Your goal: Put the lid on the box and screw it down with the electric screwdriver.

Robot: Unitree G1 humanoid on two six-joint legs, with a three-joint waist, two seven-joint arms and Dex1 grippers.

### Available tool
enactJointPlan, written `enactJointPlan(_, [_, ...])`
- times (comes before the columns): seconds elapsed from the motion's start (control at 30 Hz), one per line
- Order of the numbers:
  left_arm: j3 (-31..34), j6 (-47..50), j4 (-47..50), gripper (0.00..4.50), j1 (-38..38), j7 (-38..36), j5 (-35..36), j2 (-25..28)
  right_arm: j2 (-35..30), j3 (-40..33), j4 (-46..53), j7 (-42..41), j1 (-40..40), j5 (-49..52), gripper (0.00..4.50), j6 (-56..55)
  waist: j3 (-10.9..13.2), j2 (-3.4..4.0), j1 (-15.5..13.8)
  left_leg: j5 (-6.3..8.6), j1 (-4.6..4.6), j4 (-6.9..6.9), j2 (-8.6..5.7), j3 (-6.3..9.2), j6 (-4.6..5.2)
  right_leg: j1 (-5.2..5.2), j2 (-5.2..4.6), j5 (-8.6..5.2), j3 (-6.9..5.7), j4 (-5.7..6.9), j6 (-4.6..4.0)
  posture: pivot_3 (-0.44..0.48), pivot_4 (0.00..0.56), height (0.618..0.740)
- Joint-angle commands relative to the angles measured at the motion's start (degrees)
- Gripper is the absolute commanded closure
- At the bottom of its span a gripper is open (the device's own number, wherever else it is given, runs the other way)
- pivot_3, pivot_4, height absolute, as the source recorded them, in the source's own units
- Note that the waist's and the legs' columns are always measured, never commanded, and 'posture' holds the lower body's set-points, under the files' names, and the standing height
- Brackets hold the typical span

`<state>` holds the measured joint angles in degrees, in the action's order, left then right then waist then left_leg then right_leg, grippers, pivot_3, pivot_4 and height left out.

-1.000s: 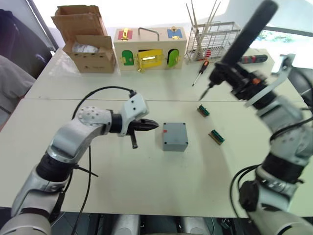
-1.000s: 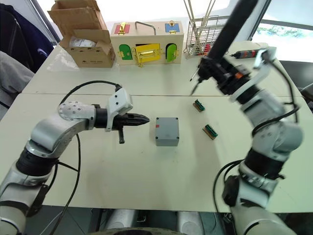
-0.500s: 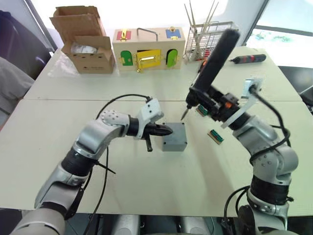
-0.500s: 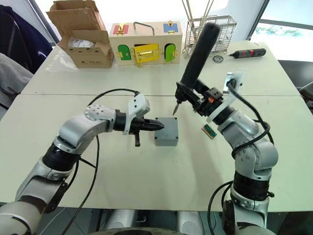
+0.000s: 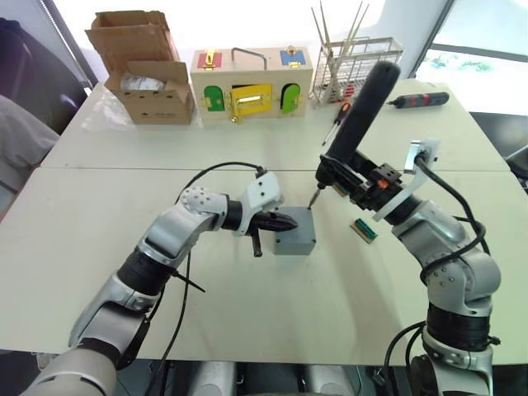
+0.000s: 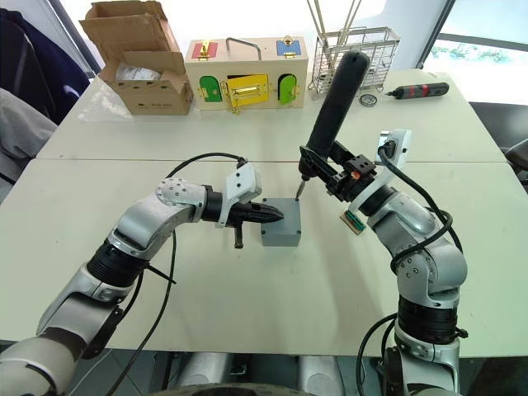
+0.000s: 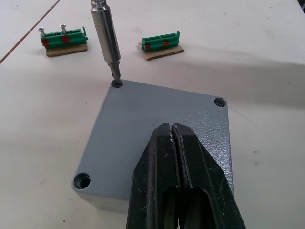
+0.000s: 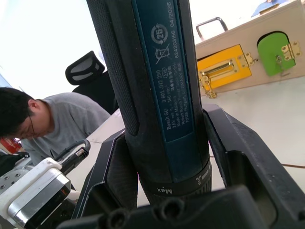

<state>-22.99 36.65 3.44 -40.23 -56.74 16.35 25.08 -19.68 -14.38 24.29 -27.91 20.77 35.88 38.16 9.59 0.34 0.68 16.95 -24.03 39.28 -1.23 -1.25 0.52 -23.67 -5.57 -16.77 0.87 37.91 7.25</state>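
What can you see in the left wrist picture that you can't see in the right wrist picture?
The left wrist view gives the closed left gripper resting on the grey lid, the lid's corner screw holes, the driver's metal bit at one hole, and two green terminal blocks. The right wrist view gives the wooden box with coloured doors, a person and a black chair. Both share the electric screwdriver, seen from opposite ends.

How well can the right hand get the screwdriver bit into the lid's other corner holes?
Probably yes: the electric screwdriver already sits at one corner hole, but the left hand covers part of the lid.
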Motion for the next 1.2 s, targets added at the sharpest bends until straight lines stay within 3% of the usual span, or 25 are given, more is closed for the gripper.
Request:
enactJointPlan(0.03, [-1.7,0.3,0.1,4.5,0.8,-0.9,-1.5,0.5,-0.6,-0.4,1.2,0.1,0.4,0.2,2.66,-3.0,0.0,0.0,0.0,0.0,0.0,0.0,0.0,0.0,0.0,0.0,0.0,0.0,0.0,0.0,0.0,0.0,0.15,0.74])
enactJointPlan(0.33, [-1.1,0.9,1.2,4.5,1.6,-0.9,-1.9,0.5,-0.9,2.6,0.6,-0.4,-0.5,-0.3,2.66,-3.8,0.0,-0.01,0.1,0.0,0.1,-0.02,0.01,0.01,0.0,0.08,0.0,0.0,0.0,0.0,0.0,0.0,0.15,0.74])
enactJointPlan(1.2, [-2.0,4.2,0.2,4.5,1.8,0.5,-3.3,-0.1,-2.4,2.2,0.7,0.5,0.9,1.6,2.66,-4.5,0.0,-0.03,-0.1,0.01,0.26,-0.05,0.01,0.02,0.02,0.26,0.0,0.0,0.0,-0.06,0.0,0.0,0.15,0.74])
